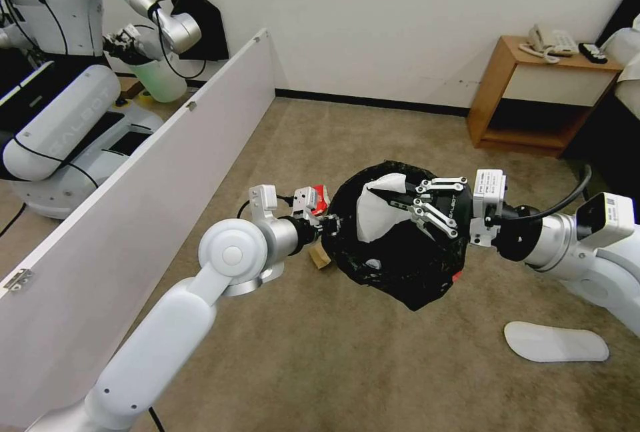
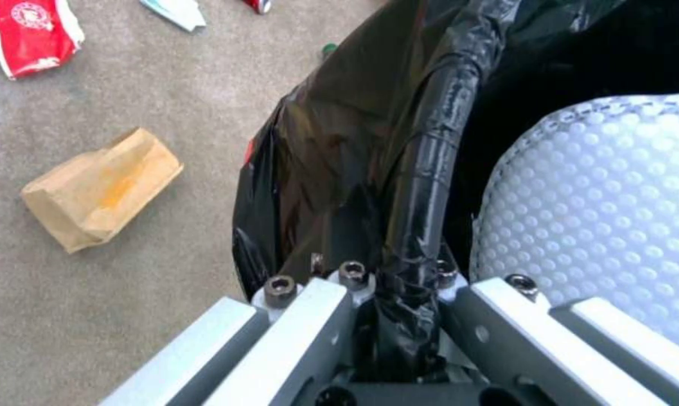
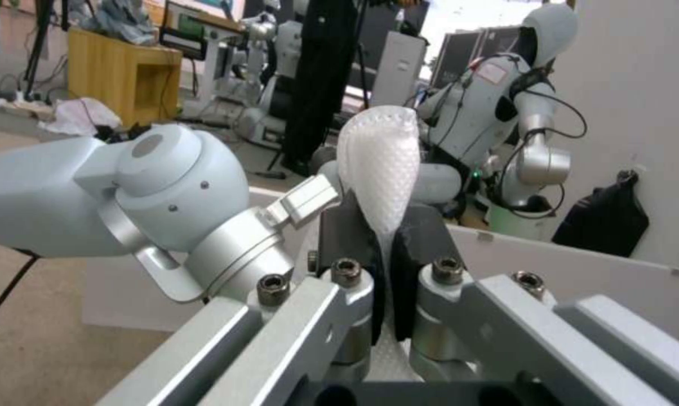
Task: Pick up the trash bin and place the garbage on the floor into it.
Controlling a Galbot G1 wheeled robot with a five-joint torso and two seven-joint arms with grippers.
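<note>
beige short-pile carpet [image 1: 320, 352] lies open between a white partition board [image 1: 167, 172] on the left and a wooden side table [image 1: 533, 99]. left gripper [image 1: 331, 224] pinches the rim of the black-bagged round trash bin [image 1: 393, 259], held off the floor, mouth up. right gripper [image 1: 400, 204] pinches one dimpled white slipper [image 1: 381, 205] over it, long axis upright. another slipper [image 1: 555, 342] lies flat at the right.

White arms [image 1: 160, 345] (silver joints), black cables, grey bolted pincer links.
</note>
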